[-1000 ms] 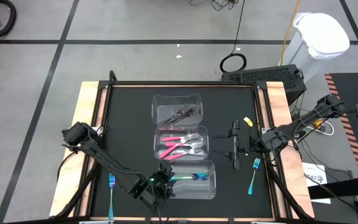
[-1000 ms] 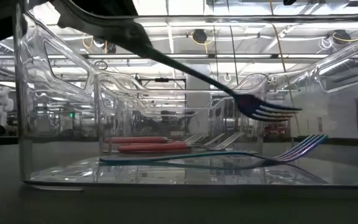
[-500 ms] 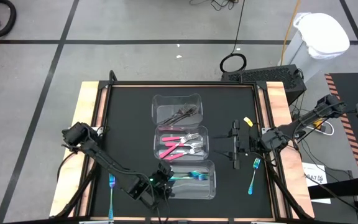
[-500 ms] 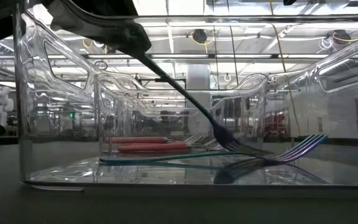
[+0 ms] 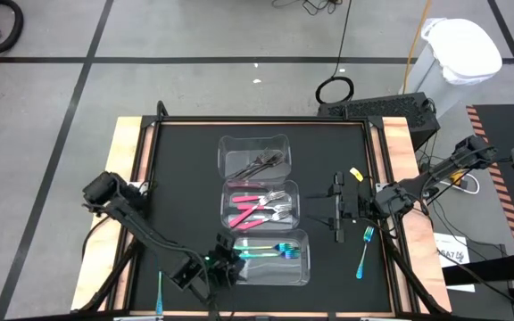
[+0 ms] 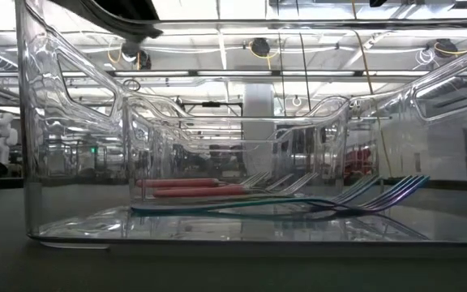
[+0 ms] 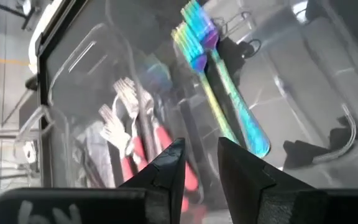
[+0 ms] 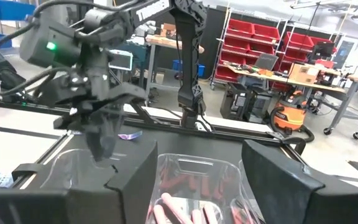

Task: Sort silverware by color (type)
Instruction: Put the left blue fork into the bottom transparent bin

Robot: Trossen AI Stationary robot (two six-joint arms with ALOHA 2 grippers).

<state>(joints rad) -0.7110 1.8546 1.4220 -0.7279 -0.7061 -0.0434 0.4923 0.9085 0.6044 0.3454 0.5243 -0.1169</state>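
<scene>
Three clear containers stand in a row down the black table. The far one (image 5: 255, 141) holds dark grey forks (image 5: 264, 162). The middle one (image 5: 228, 203) holds pink-handled forks (image 5: 255, 210). In the near one (image 5: 302, 267) two teal forks (image 7: 219, 93) lie flat on the bottom, side by side. My left gripper (image 7: 201, 144) hovers open over that container's left end (image 5: 226, 261), with nothing between its fingers. A teal fork (image 5: 160, 290) lies on the black table near its front left, and another (image 5: 364, 250) lies at the right. My right gripper (image 5: 337, 211) waits open to the right of the middle container.
A small yellow object (image 5: 356, 175) lies at the right, beyond my right gripper. In the low view the near container's clear wall (image 6: 31, 162) fills the picture, with the teal forks (image 6: 298, 207) on its floor. The light wooden edge strips (image 5: 125, 169) frame the black table.
My left gripper has opened and let go of a teal fork. The fork tipped tines-down and dropped into the near container, where it now lies flat beside the other teal fork. The gripper has drawn up and back toward the table's near left corner.
</scene>
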